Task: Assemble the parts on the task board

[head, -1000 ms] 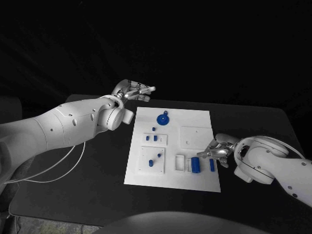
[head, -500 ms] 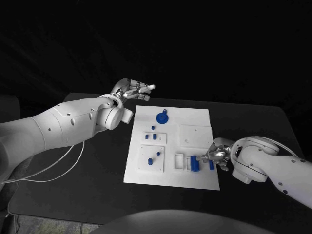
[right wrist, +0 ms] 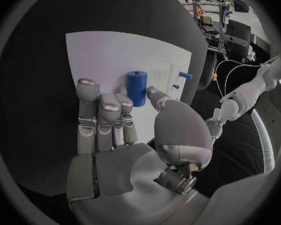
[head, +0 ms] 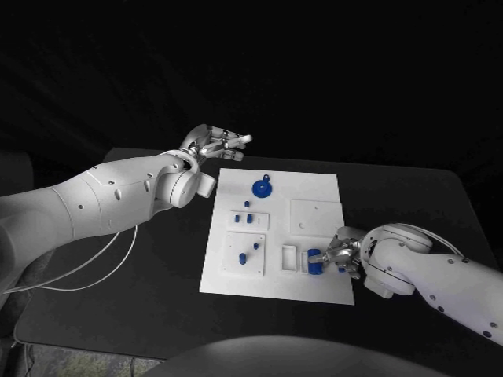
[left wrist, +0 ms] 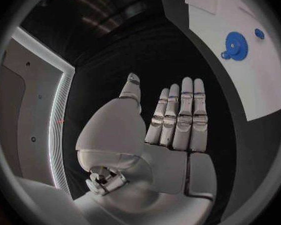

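A: Status on the right hand (head: 340,255)?

B: Low over the task board (head: 320,192), near its edge toward the robot on the right side. Fingers (right wrist: 109,116) partly curled, thumb tip beside the blue cylinder (right wrist: 137,87). Nothing gripped; can't tell if the thumb touches it.

A: Where's the cylinder exactly?

B: On the board by the white slots near that front edge. The wrist view shows it just past the fingertips.

A: Left hand (head: 215,146)?

B: Off the board, above the desk (head: 149,290) past the board's far left corner. Flat, fingers straight, holding nothing.

A: Other parts?

B: Blue gear (head: 263,189) toward the board's far edge, small blue pegs (head: 244,221) mid-left. All untouched.

A: Handling call on the cylinder?

B: Looks like rigid plastic, light, smooth-sided. Probably rolls if nudged sideways and could slip in a shallow pinch. I'd take it across the barrel at mid-length, thumb opposite the fingers, moderate force. Not fragile by the look of it, but the board itself may slide on the desk if pushed.
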`<state>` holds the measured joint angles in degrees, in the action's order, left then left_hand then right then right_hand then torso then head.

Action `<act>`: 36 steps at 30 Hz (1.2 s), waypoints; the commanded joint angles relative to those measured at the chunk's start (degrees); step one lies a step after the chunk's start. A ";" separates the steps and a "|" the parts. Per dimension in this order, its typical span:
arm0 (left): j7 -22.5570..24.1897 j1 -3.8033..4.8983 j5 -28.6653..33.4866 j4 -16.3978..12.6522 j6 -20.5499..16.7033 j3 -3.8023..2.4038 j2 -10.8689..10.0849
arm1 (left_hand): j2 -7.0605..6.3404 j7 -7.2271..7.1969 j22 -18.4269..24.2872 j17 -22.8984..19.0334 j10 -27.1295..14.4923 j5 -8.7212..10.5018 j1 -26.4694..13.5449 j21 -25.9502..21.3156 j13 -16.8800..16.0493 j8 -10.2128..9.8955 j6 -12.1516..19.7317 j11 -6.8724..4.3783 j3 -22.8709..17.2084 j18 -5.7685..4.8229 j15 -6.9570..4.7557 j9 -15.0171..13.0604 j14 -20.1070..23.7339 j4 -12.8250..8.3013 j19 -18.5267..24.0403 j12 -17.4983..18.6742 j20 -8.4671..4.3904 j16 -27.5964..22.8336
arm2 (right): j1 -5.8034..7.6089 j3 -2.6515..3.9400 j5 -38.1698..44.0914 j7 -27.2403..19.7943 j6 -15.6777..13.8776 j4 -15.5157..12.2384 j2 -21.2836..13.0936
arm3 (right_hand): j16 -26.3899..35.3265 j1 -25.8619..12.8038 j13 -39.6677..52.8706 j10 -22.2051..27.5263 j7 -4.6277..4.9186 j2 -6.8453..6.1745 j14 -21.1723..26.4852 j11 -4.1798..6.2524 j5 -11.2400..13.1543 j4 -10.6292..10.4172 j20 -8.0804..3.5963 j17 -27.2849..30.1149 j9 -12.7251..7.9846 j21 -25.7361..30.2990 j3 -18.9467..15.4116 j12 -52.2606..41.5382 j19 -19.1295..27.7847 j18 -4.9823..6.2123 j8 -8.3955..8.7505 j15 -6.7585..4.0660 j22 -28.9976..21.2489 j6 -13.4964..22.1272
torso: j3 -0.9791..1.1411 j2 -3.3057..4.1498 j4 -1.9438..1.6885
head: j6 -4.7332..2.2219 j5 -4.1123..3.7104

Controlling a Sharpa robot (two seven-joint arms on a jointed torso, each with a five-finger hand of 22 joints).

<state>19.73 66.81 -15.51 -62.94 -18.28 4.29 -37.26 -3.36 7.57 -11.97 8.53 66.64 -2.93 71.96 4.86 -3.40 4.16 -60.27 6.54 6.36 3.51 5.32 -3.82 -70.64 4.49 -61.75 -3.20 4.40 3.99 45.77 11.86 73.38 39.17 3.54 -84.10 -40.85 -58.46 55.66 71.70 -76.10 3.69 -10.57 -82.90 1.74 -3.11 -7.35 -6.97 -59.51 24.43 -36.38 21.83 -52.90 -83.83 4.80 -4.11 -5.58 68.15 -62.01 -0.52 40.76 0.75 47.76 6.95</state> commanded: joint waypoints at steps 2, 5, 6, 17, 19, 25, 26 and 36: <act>1.02 0.00 0.18 -0.19 1.03 -0.05 0.16 | -0.09 0.17 0.05 0.02 0.10 -0.05 -0.42 0.33 -0.08 -0.19 0.38 0.07 -0.12 -0.90 0.04 -0.04 -0.07 0.22 -0.30 -0.27 0.08 -0.16 | -0.40 -0.64 0.70 0.01 0.20 1.21 0.90 | 0.03 0.09 0.06 -0.18 0.07 -0.42 -0.10 -0.22 0.34 -0.12 0.22 -0.05 -0.38 0.11 0.00 -0.28 -2.79 -0.28 0.45 0.26 0.04 0.59 | -0.01 0.01 -0.01 | 0.14 0.14; 0.99 0.00 0.20 -0.20 1.10 -0.05 0.17 | -0.09 0.17 0.05 0.02 0.10 -0.05 -0.42 0.33 -0.08 -0.19 0.38 0.07 -0.12 -0.90 0.04 -0.04 -0.07 0.22 -0.30 -0.27 0.08 -0.16 | -0.50 -0.90 0.71 -0.21 -0.28 1.81 1.60 | 0.11 0.36 0.18 -0.13 0.08 -0.24 -0.12 -0.23 0.34 0.09 0.24 -0.18 -0.28 0.18 0.04 -0.19 -2.81 -0.27 0.42 0.28 0.20 0.64 | 0.02 0.02 0.05 | 0.22 0.20; 0.98 0.00 0.20 -0.20 1.11 -0.05 0.17 | -0.09 0.17 0.05 0.02 0.10 -0.05 -0.42 0.33 -0.08 -0.19 0.38 0.07 -0.12 -0.90 0.04 -0.04 -0.07 0.22 -0.30 -0.27 0.08 -0.16 | -0.53 -0.93 0.70 -0.27 -0.36 1.91 1.74 | 0.14 0.60 0.20 -0.16 0.08 -0.15 -0.13 -0.22 0.34 0.32 0.24 -0.19 -0.24 0.20 0.11 -0.20 -2.81 -0.27 0.41 0.27 0.23 0.59 | 0.02 0.02 0.05 | 0.22 0.20; 0.76 0.00 0.21 -0.11 1.17 -0.05 0.24 | 0.15 0.24 0.65 0.11 -0.01 -0.06 -0.47 0.62 -0.08 -0.17 0.45 0.16 -0.22 -0.86 0.09 -0.05 0.00 0.07 -0.30 -0.28 0.12 -0.17 | -0.63 -1.59 0.03 -0.40 -0.41 2.54 2.67 | 0.28 4.21 0.23 -0.08 0.12 3.03 -0.21 -0.24 -0.32 7.17 0.46 -0.21 0.65 0.26 -0.28 -0.15 -2.80 -0.17 0.49 0.37 0.64 0.14 | -0.03 0.02 0.06 | 0.45 0.26; 0.70 0.00 0.22 -0.09 1.18 -0.05 0.25 | 0.15 0.24 0.65 0.11 -0.01 -0.06 -0.47 0.62 -0.08 -0.17 0.45 0.16 -0.22 -0.86 0.09 -0.05 0.00 0.07 -0.30 -0.28 0.12 -0.17 | -0.63 -1.83 -0.02 -0.40 -0.28 2.55 2.71 | 0.27 4.51 0.19 -0.04 0.03 3.78 -0.20 -0.21 -2.15 8.99 0.47 -0.20 0.87 0.22 -1.05 -0.19 -2.80 -0.16 0.47 0.36 0.79 0.02 | -0.03 0.01 0.06 | 0.49 0.25; 0.55 0.00 0.22 -0.06 1.21 -0.05 0.29 | 0.27 0.27 1.03 0.16 -0.09 -0.09 -0.37 0.82 -0.08 -0.17 0.51 0.19 -0.31 -0.84 0.09 -0.05 0.01 -0.19 -0.26 -0.27 0.14 -0.16 | -0.63 -2.47 -0.06 -0.32 -0.76 2.57 2.73 | 0.23 5.98 -0.05 0.07 -0.21 5.69 -0.19 -0.01 -6.49 13.15 0.41 -0.19 1.00 0.28 -3.92 -0.11 -2.81 -0.26 0.48 0.28 1.22 -0.63 | -0.03 0.02 0.07 | 0.55 0.27; 0.53 0.00 0.22 -0.06 1.20 -0.05 0.29 | 0.27 0.27 1.03 0.16 -0.09 -0.09 -0.37 0.82 -0.08 -0.17 0.51 0.19 -0.31 -0.84 0.09 -0.05 0.01 -0.19 -0.26 -0.27 0.14 -0.16 | -0.63 -2.50 -0.02 -0.30 -0.95 2.57 2.71 | 0.21 6.09 -0.07 0.08 -0.26 5.95 -0.20 0.02 -6.92 13.54 0.40 -0.21 0.98 0.23 -4.08 -0.11 -2.82 -0.29 0.49 0.26 1.29 -0.76 | -0.04 0.02 0.06 | 0.56 0.26; 0.35 0.00 0.22 0.05 1.08 -0.05 0.21 | 0.51 0.27 1.27 0.20 -0.09 -0.12 -0.36 0.98 -0.08 -0.18 0.54 0.21 -0.34 -0.82 0.10 -0.04 0.02 -0.44 -0.25 -0.28 0.16 -0.16 | -0.61 -2.63 -3.34 -0.86 -6.97 1.51 1.27 | 0.81 7.11 -1.03 0.29 -1.04 9.20 -0.15 0.63 -10.18 18.86 0.07 0.31 1.24 0.55 -2.76 1.03 -2.84 -0.69 0.44 -0.07 1.60 -2.92 | 0.00 0.02 0.12 | 0.56 0.36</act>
<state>19.67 66.80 -15.48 -62.83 -17.84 4.28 -37.14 -3.12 7.77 -10.75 8.63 66.63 -2.93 71.73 5.75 -3.39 4.16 -60.07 6.54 6.12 3.51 5.33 -3.81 -70.63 4.25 -61.74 -3.20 4.40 3.99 45.91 9.78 72.52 38.26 -1.78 -82.67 -39.41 -57.96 59.44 70.68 -76.05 2.63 -5.20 -83.17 1.75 -13.10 6.70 -6.75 -59.23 46.29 -35.93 14.53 -52.09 -84.04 3.93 -3.99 -5.26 69.71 -64.51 -0.53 40.78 0.84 48.32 7.27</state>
